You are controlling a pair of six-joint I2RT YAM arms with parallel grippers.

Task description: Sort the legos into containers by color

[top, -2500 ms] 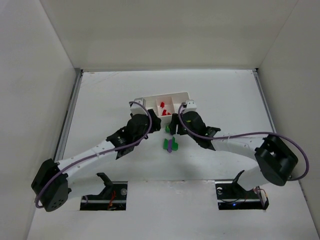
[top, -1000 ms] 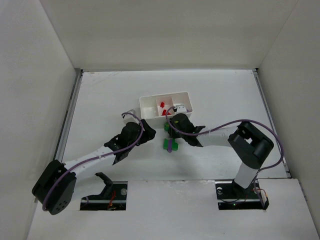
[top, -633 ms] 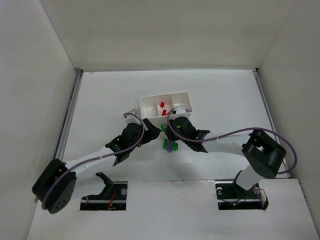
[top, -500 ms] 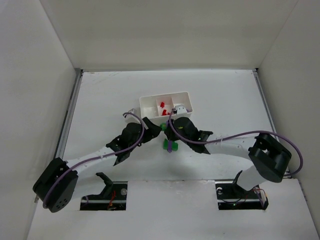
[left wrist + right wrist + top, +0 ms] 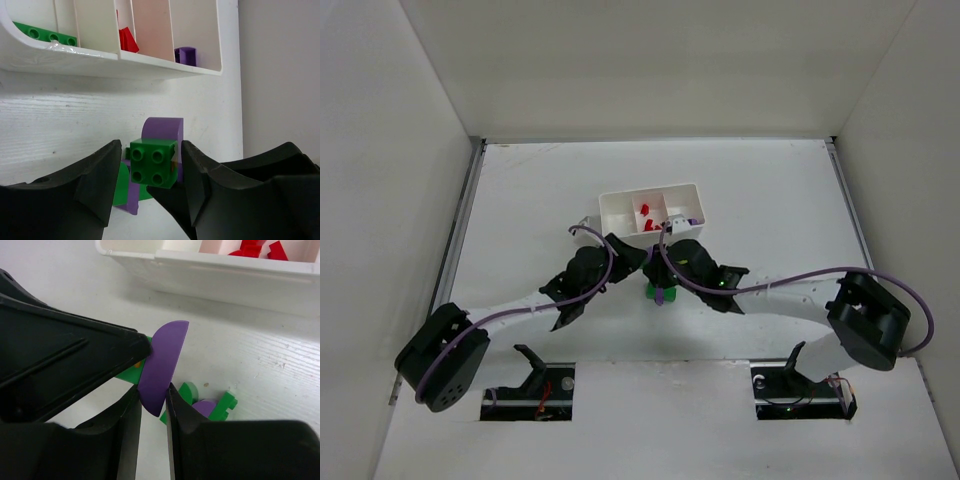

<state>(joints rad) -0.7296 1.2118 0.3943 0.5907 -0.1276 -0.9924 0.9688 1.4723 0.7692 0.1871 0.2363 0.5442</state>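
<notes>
Purple half-round brick (image 5: pixel 162 360), studded green brick (image 5: pixel 153 162)

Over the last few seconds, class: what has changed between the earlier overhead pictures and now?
Both arms drew closer together over the pile in front of the tray. The left gripper is now closing on a green brick, and the right gripper holds the purple piece joined to it. The tray and its red bricks stayed put.
</notes>
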